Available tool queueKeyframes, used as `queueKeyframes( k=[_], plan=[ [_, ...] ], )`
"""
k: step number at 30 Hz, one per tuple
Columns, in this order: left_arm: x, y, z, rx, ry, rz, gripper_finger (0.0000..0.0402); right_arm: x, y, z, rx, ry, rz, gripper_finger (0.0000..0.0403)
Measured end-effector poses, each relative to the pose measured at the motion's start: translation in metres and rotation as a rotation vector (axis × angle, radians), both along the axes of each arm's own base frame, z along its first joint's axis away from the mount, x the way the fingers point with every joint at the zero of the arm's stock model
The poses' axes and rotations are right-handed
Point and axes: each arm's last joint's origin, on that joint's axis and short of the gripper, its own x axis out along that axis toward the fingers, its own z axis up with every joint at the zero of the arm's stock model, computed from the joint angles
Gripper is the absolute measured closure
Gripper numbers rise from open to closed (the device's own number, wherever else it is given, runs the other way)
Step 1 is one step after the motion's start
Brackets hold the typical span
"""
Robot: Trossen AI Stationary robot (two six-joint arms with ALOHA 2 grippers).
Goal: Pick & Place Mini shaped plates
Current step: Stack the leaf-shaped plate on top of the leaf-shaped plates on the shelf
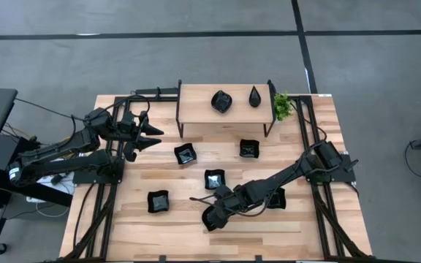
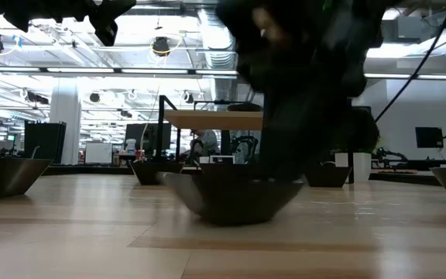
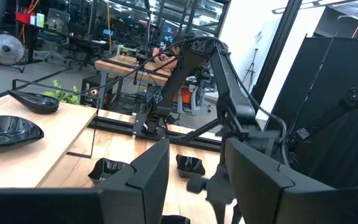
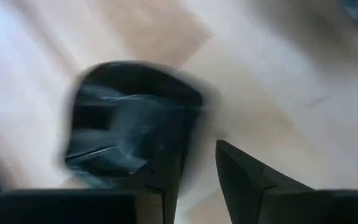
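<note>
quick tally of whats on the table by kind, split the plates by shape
square plates: 6
leaf-shaped plate: 1
teardrop plate: 1
plant: 1
total: 9
The sixth square plate lies under the right gripper.

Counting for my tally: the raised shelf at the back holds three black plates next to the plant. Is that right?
Not quite. The high view shows two black plates on the raised shelf: a rounded one and a narrow teardrop, with the plant at its end.
</note>
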Motion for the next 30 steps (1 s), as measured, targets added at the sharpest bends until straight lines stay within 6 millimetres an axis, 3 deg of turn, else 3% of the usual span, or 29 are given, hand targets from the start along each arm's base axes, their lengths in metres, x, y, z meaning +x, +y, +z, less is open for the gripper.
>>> queueKeyframes(
  k=[16,26,30],
  plan=[
    [0.0,0.0,0.0,0.004,-0.003,0.0,0.0243,0.0,0.002,0.0,0.014,-0.005,-0.038,0.0305],
    [0.0,0.0,0.0,0.006,-0.004,0.0,0.0243,-0.01,0.035,0.003,0.086,-0.053,-0.021,0.0305],
    [0.0,0.0,0.0,0.012,-0.004,0.0,0.0243,-0.009,0.035,0.004,0.095,-0.057,-0.037,0.0305]
  ],
)
